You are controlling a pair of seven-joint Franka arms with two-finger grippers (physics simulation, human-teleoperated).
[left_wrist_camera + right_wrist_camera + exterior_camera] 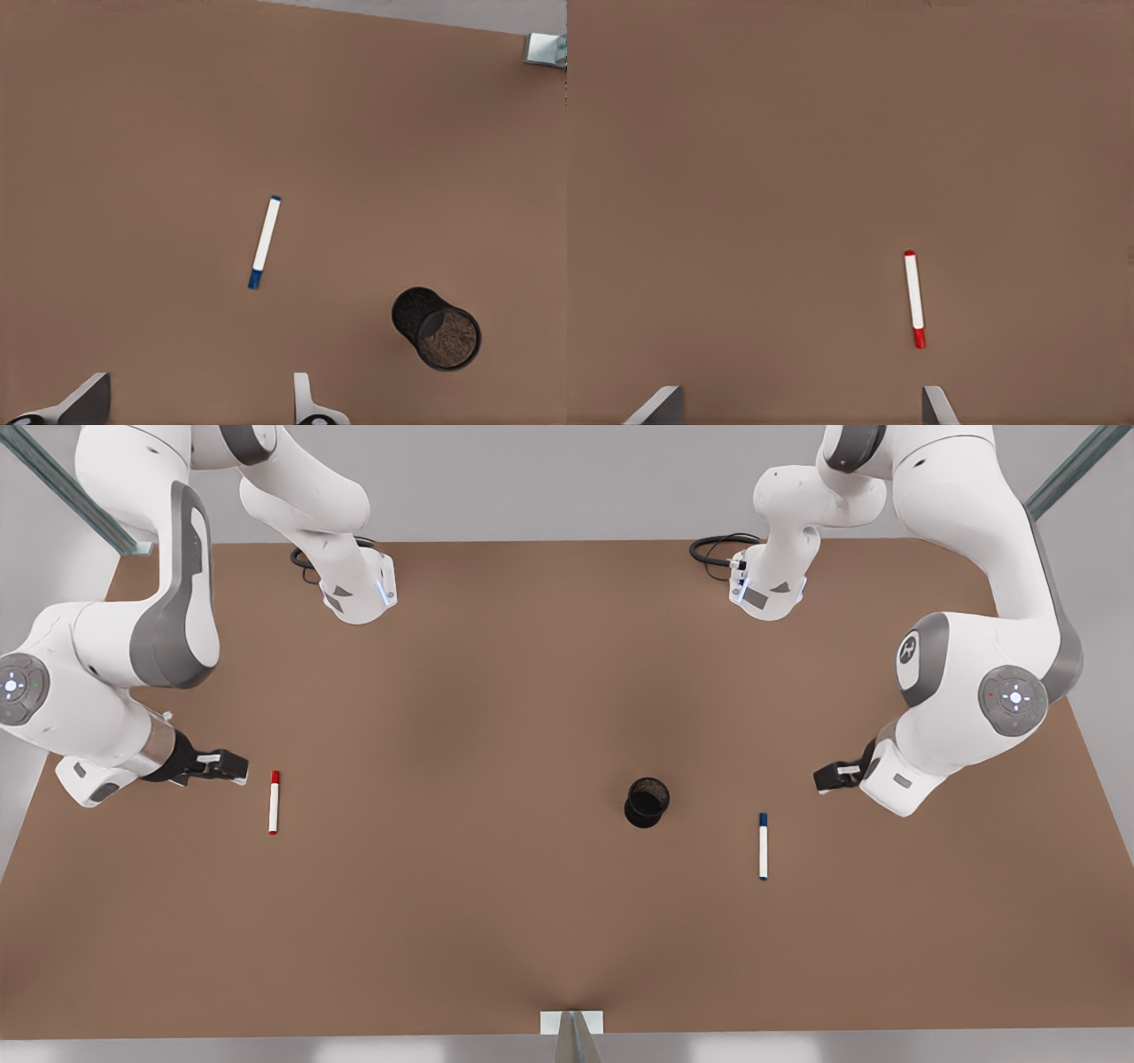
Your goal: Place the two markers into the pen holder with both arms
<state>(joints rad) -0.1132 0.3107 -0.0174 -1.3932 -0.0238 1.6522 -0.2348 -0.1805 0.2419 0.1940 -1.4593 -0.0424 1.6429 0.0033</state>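
Note:
The red-capped marker [274, 802] lies flat on the brown table [496, 921] at the front view's left. My right gripper [232, 766] hangs just beside its cap end, apart from it. In the right wrist view the marker [914, 299] lies ahead of the open right gripper [799, 400], off toward one finger. The blue-capped marker [763, 847] lies at the front view's right. My left gripper [826, 779] hovers a little beyond it. In the left wrist view the open left gripper [195, 394] frames this marker [265, 242]. The black pen holder [647, 802] stands upright between the markers, also seen in the left wrist view [436, 328].
Both arm bases [354, 589] [769, 589] with black cables [719, 547] stand at the table's back edge. A small metal bracket [571, 1023] sits at the middle of the front edge. Bare tabletop surrounds the markers and the holder.

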